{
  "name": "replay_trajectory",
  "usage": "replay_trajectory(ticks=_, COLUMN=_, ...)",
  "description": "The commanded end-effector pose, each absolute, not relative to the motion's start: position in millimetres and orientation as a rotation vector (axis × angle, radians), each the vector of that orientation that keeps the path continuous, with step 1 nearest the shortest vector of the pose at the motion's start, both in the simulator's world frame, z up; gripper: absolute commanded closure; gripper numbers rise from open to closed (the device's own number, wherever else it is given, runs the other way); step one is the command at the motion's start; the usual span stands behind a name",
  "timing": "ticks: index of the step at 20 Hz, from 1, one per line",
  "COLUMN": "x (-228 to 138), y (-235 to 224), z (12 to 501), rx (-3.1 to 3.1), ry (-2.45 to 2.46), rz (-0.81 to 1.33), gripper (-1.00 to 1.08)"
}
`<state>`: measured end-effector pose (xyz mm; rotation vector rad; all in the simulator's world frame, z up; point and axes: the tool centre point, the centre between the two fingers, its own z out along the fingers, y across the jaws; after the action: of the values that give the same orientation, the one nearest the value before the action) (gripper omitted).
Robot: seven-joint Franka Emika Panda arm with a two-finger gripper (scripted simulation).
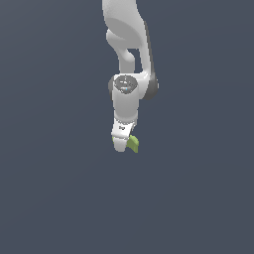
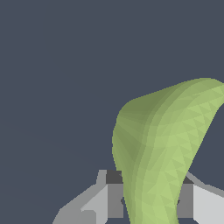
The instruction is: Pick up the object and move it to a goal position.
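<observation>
The light-green arch block (image 1: 133, 144) sits clamped between the fingers (image 2: 114, 199), one grey pad pressing each flank in the wrist view. Its long axis runs outward from the pads, away from the wrist, and the far end bends over to one side. In the exterior view it juts from the lower tip of the gripper (image 1: 122, 145), toward the exterior view's right. The white arm (image 1: 128, 54) hangs almost straight down, wrist pointing downward, against a plain dark grey background.
</observation>
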<state>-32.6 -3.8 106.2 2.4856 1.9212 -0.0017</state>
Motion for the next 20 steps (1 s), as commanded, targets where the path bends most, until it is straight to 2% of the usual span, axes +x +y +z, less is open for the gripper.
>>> replay_trajectory(ticks=1, x=-45, y=1, z=111, rx=2.485, ry=1.921, rz=-0.001, gripper=1.08)
replay_trajectory(ticks=11, x=-95, y=23, z=130, rx=2.485, ry=1.921, rz=-0.002, gripper=1.08)
replay_trajectory(ticks=20, x=-111, y=31, z=137, rx=2.485, ry=1.921, rz=-0.001, gripper=1.08)
